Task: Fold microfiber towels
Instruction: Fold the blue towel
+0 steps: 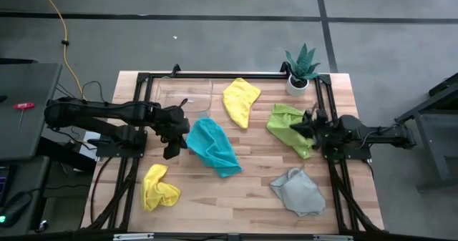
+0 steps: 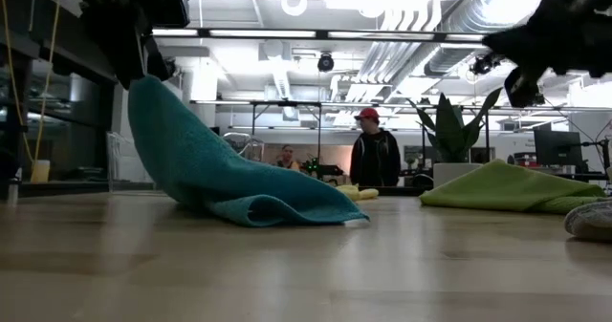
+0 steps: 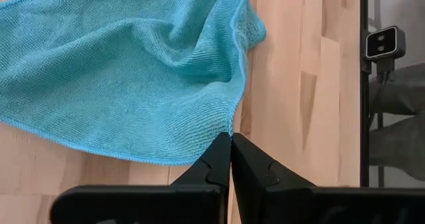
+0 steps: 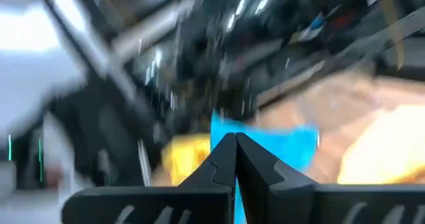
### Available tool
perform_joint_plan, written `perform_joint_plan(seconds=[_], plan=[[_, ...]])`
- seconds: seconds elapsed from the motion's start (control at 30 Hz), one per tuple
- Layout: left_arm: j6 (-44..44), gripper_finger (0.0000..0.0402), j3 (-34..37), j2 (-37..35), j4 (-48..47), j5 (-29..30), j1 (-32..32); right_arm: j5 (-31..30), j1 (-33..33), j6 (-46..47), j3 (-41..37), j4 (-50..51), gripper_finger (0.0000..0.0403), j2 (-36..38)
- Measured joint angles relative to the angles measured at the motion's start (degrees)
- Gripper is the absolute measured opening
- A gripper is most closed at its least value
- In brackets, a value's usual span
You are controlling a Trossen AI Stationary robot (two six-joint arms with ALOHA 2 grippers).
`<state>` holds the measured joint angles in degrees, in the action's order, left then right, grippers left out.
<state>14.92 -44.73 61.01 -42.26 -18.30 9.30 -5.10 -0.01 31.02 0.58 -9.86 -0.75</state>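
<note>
Five towels spread over the wooden counter (image 1: 236,191). Left claw (image 3: 230,139) pinched together on a corner of the teal towel (image 1: 212,146) near centre, lifting that edge clear while the rest drapes down to the boards. Right claw (image 1: 309,129) closed on nothing, raised at 3 o'clock over the lime green towel (image 1: 290,128), lying flat. One yellow towel (image 1: 241,101) toward 12 o'clock, beside a clear tray (image 1: 184,96) at 11. Second yellow towel (image 1: 160,188) bunched at 7 o'clock, close to the left edge. Grey towel (image 1: 298,192) crumpled at 5 o'clock, near the right rail. Potted plant (image 1: 300,69) in the 1 o'clock corner. Bare boards open between teal and grey, and along the near edge.
</note>
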Motion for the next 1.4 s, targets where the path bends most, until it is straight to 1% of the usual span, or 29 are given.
perform_joint_plan(seconds=[0.13, 0.23, 0.27, 0.3, 0.37, 0.47, 0.57, 0.63, 0.7, 0.8, 0.9, 1.03, 1.13, 1.2, 1.27, 1.33, 1.4], plan=[[0.14, 0.0, 0.0, 0.0, 0.02, 0.0, 0.0, -9.64, 0.0, 7.4, 0.0, -10.66, 0.0, 0.0], [0.13, 0.0, 0.0, 0.0, 0.02, 0.0, 0.0, -19.6, 0.01, 12.99, 0.0, -17.02, 0.0, -0.94], [0.13, 0.0, 0.0, 0.0, 0.02, 0.0, 0.0, -21.28, -0.02, 14.59, 0.0, -18.72, 0.0, -1.83], [0.13, 0.0, 0.0, 0.0, 0.04, 0.0, 0.0, -21.32, 0.0, 15.25, 0.0, -20.26, 0.0, -3.12], [0.13, 0.0, 0.0, 0.0, 0.04, 0.02, 0.0, -17.81, 0.03, 15.3, 0.0, -23.08, 0.0, -7.03], [0.52, 0.0, 0.0, 0.0, 0.04, 0.01, 0.0, -12.92, 0.07, 16.4, 0.67, -29.12, 0.0, -15.62], [0.55, 0.0, 0.0, 0.0, 0.04, 0.0, 0.0, -8.19, 0.04, 15.91, 4.93, -31.51, 0.0, -25.71], [0.55, 0.0, 0.0, 0.02, 0.06, 0.0, -0.02, -3.66, 0.04, 15.07, 9.02, -31.13, 0.0, -32.72], [0.55, 0.0, 0.0, 0.02, 0.07, 0.0, -0.02, 1.01, 0.05, 14.06, 13.51, -28.85, 0.0, -39.49], [0.55, 0.0, 0.0, 0.02, 0.06, 0.0, -0.02, 6.96, 0.07, 11.2, 20.13, -22.72, 0.0, -48.52], [0.55, 0.0, 0.0, 0.02, 0.07, 0.0, -0.02, 10.6, 0.07, 7.91, 26.7, -15.61, 0.0, -56.26], [0.48, 0.0, 0.0, 0.02, 0.04, 0.0, -0.02, 16.19, 0.33, 7.9, 34.39, -1.9, 0.0, -65.21], [0.5, 0.0, 0.0, 0.02, 0.04, 0.0, -0.02, 18.75, 1.96, 6.64, 38.49, 4.36, 0.0005, -71.37], [0.42, 0.0, 0.0, 0.03, 0.04, 0.0, -0.01, 20.52, 3.58, 6.15, 39.94, 5.77, 0.0018, -75.31], [0.42, 0.0, 0.0, 0.04, 0.04, 0.0, -0.01, 21.51, 5.49, 5.84, 41.13, 5.77, 0.0041, -79.3], [0.38, 0.0, 0.0, 0.04, 0.04, 0.0, -0.02, 21.52, 7.52, 3.75, 42.24, 5.83, 0.0069, -83.01], [0.39, 0.0, 0.0, 0.04, 0.02, 0.0, -0.01, 20.0, 9.44, 0.52, 43.44, 5.87, 0.0098, -86.74]])
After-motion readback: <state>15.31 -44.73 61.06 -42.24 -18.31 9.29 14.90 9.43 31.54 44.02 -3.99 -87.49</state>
